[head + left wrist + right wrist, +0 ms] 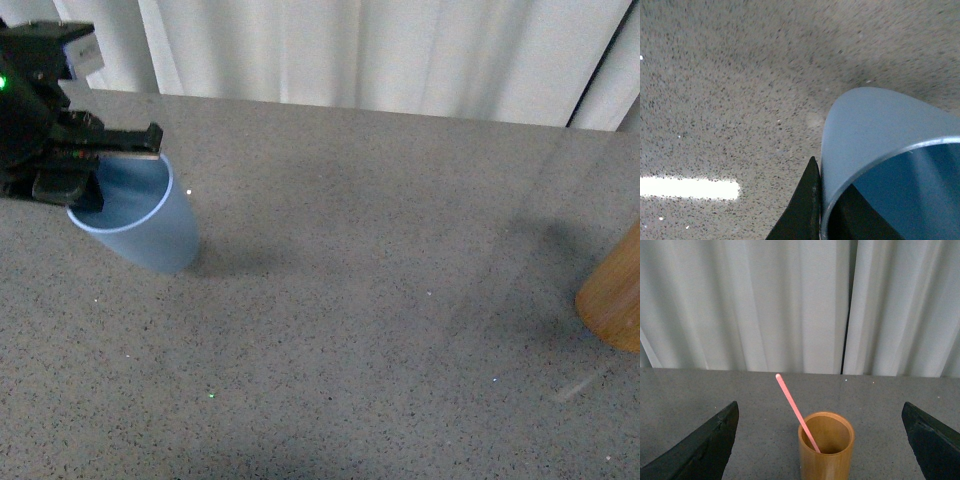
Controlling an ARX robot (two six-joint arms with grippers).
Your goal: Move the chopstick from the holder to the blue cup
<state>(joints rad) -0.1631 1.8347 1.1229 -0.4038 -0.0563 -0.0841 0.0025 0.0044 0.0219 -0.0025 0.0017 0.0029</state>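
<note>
The grey speckled stone-look table point(380, 300) carries two items. A light blue plastic cup point(150, 225) stands at the left, mouth up (its shadow falls to the right). A cylindrical bamboo holder point(615, 300) stands upright at the right, well apart from the cup.

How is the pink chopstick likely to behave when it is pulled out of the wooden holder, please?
The chopstick looks thin and straight, so it is probably stiff and very light. It leans loose against the rim of the holder, so it should slide out easily but may swing if nudged. Its smooth, narrow shaft could slip or pivot in a pinch.
</note>
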